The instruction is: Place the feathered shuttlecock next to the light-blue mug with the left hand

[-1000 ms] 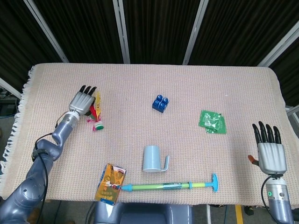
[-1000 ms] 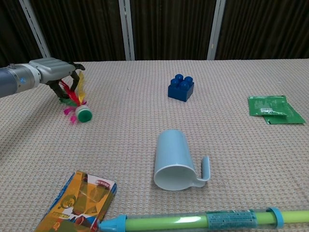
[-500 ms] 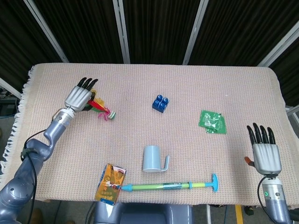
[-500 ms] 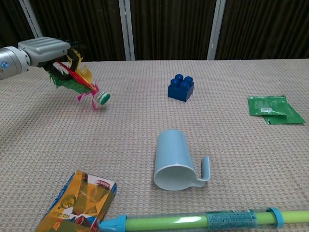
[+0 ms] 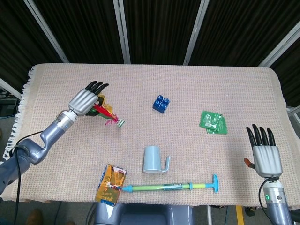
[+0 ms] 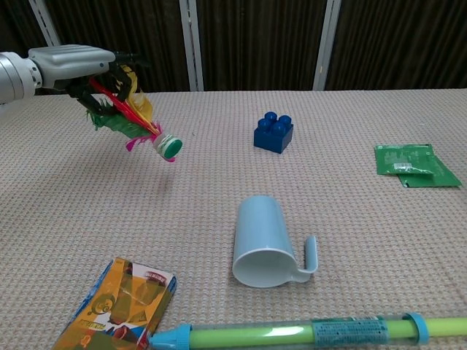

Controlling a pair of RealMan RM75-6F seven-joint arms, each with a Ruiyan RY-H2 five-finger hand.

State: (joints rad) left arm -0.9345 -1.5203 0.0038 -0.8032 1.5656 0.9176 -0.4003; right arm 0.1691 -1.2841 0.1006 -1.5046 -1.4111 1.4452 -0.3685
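- Pump (image 5: 171,187), green with blue ends, lies along the near table edge beside an orange packet (image 5: 111,183).
- Mug (image 5: 152,159), light blue, lies on its side, mouth toward the near edge, handle to the right.
- Right hand (image 5: 266,152) is at the near right, fingers spread, holding nothing.
- Shuttlecock (image 6: 135,120): red, yellow, green and pink feathers, white base with green cap (image 6: 170,147) pointing down-right; raised above the cloth, well left of the mug.
- Left hand (image 5: 85,100) grips the feathers.
- Blue block (image 5: 161,103) and green packet (image 5: 213,122) lie farther back.

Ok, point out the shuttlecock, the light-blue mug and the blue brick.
shuttlecock (image 6: 170,146), chest view, green-and-white base.
light-blue mug (image 6: 261,235), chest view, side wall.
blue brick (image 5: 161,103), head view, studded top.
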